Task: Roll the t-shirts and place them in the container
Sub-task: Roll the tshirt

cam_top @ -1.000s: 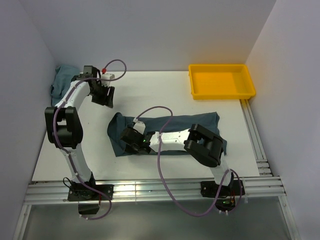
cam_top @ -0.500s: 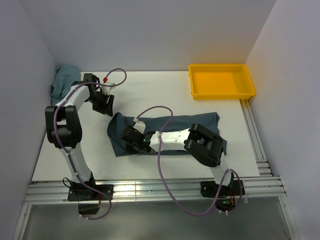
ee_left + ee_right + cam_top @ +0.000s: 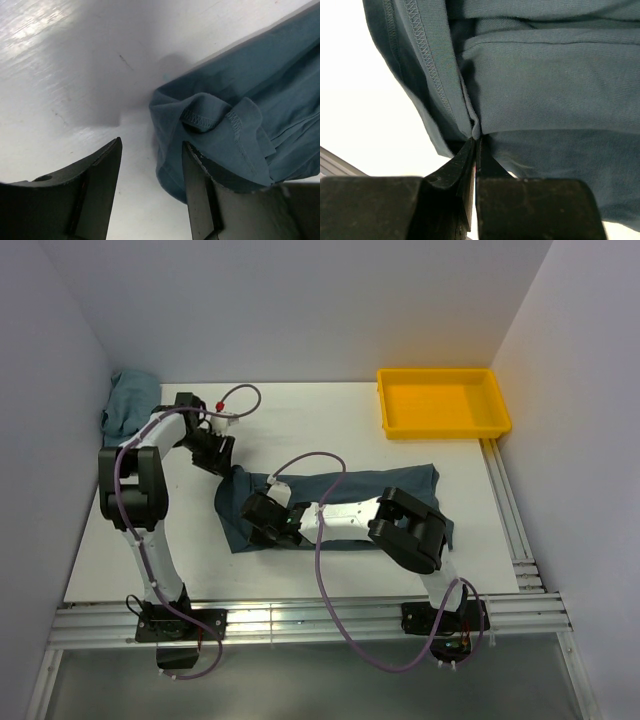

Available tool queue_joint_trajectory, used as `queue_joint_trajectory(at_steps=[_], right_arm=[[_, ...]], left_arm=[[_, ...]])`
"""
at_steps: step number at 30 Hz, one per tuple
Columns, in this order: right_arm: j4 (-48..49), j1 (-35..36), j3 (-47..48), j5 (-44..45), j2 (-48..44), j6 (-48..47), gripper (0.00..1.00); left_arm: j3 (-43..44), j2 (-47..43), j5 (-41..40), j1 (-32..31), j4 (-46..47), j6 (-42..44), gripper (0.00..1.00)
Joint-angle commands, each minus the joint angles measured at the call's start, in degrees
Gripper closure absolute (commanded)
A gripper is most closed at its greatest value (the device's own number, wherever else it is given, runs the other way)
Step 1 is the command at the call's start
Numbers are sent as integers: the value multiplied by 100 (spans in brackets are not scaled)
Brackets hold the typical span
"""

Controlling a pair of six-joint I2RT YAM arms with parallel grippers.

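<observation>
One slate-blue t-shirt (image 3: 370,488) lies folded into a long band across the middle of the table. A second t-shirt (image 3: 128,406) sits crumpled in the back left corner. My left gripper (image 3: 222,464) hovers open at the folded shirt's back left corner. In the left wrist view its fingers straddle bare table at the edge of the hemmed corner (image 3: 225,125), left gripper (image 3: 152,144). My right gripper (image 3: 252,523) lies over the shirt's left end. In the right wrist view the right gripper (image 3: 476,140) is shut on a pinched ridge of fabric (image 3: 545,85).
A yellow plastic tray (image 3: 445,431) stands at the back right with nothing in it. Walls close the table in on the left, back and right. Aluminium rails (image 3: 300,620) run along the near edge, and more run down the right side.
My left gripper has swung right and nearer, from the back left toward the folded shirt's corner, its jaws narrowing a little. The right arm has stayed put, still pinching fabric.
</observation>
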Motion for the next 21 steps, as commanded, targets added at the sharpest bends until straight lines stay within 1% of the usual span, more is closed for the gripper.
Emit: queue_joint_trajectory(at_steps=[1,4,6,7,8,10,11,12,16,18,21], right_arm=[[-4,-48,76,24,-83,-5,98],[13,-56,76,16,-74,3,98],[-4,-56,76,15,-65,-5,98],[-4,-56,58,42,-74,3,98],[13,-56,50,59,-91,3,98],[22,-56,14,94,-109,-14,98],[14,-56,6,121,-126,-40,98],[-4,-48,5,138,-135,-49,98],[-144,-21,93,314,-153,-181,95],[-276,-4,146,410,-153,-242,91],[-416,31,225,525,-171,-269,90]], left_arm=[[-10,1,115,-118,32,155,44],[-71,-26,-61,-153,190,32,48],[-63,9,-122,-171,191,-12,58],[-45,18,-158,-197,173,-21,65],[-36,18,-167,-215,138,-38,76],[-19,-25,-210,-250,120,-73,88],[-1,-34,-237,-276,103,-143,98],[16,-78,-246,-303,94,-170,100],[201,-105,-342,-443,-81,-372,100],[245,-122,-395,-505,-161,-504,100],[403,-79,-544,-610,-362,-653,100]])
